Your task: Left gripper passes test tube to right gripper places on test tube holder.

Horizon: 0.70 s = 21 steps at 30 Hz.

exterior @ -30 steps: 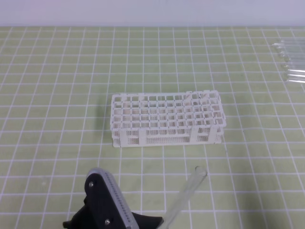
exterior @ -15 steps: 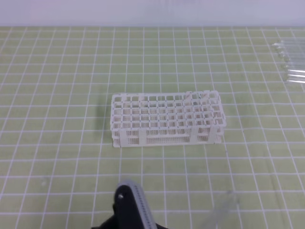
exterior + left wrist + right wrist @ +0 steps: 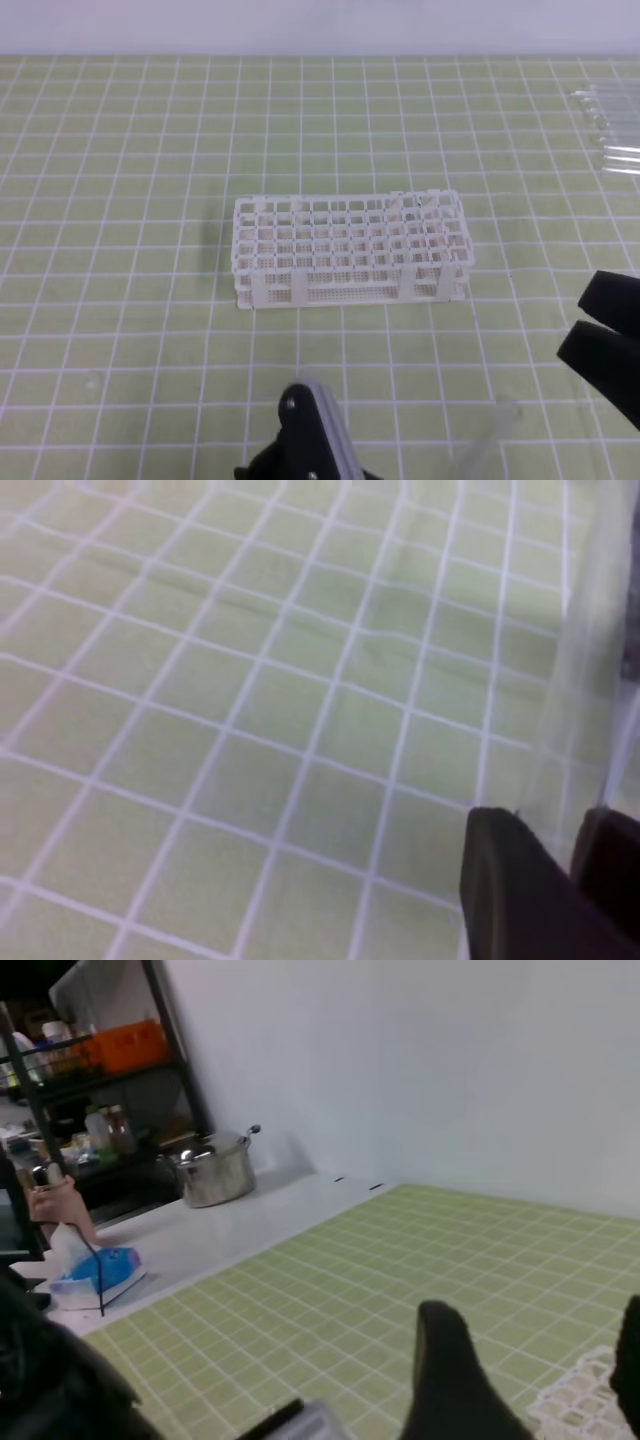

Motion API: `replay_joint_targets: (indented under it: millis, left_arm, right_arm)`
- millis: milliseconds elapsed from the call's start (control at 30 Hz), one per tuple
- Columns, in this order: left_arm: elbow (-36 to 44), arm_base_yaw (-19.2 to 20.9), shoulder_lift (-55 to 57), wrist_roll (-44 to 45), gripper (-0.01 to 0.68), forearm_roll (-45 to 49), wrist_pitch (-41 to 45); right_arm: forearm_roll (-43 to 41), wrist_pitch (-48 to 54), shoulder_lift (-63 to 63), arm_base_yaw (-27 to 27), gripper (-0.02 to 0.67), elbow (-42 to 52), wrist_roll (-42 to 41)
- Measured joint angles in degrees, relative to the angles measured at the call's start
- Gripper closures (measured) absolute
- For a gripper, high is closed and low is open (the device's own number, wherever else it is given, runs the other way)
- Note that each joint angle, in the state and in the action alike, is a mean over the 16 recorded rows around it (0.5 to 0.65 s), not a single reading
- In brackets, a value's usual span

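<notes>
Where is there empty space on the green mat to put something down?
The mat left of the test tube holder is bare, and so is the strip behind it. The far right corner holds spare tubes. In front it is crowded: the left gripper holds the test tube, and the right gripper reaches in.

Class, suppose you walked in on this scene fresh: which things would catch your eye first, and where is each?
The white plastic lattice test tube holder stands empty at the middle of the green gridded mat. At the bottom edge, the black left gripper holds a slim clear glass test tube slanting up to the right, blurred. The black right gripper enters from the right edge, open.
</notes>
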Motion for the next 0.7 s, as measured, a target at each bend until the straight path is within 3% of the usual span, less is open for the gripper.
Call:
replay_joint_targets:
  millis: [333, 700]
  left_arm:
    - [0.02, 4.1, 1.03, 4.96, 0.666, -1.16, -10.18]
    - [0.03, 4.74, 4.8, 9.67, 0.666, -4.83, -18.68]
  right_arm:
    - [-1.05, 3.05, 0.43, 0.0, 0.615, 0.0, -0.12]
    - [-2.23, 6.37, 0.43, 0.0, 0.612, 0.0, -0.95]
